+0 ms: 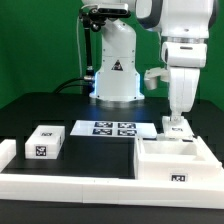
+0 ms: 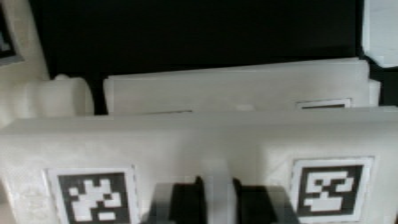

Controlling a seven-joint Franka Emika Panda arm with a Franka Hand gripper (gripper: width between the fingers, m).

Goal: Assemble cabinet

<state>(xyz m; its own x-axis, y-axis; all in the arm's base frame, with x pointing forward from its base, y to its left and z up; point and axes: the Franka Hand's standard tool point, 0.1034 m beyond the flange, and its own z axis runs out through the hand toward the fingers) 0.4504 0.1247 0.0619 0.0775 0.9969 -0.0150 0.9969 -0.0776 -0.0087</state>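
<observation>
The cabinet (image 1: 160,158) stands on the black table just beside the marker board (image 1: 113,128), on the exterior view's right of it. The gripper (image 1: 178,122) reaches down into the cabinet's top. In the wrist view its dark fingers (image 2: 182,204) are drawn narrow, pinching a thin white cabinet wall. A small tagged block (image 1: 45,143) lies on the exterior view's left of the board.

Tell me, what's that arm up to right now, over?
Pincer low at cabinet, fingers nearly together, grip unclear. Small tagged block apart, exterior view's left. Nothing blocking.
</observation>
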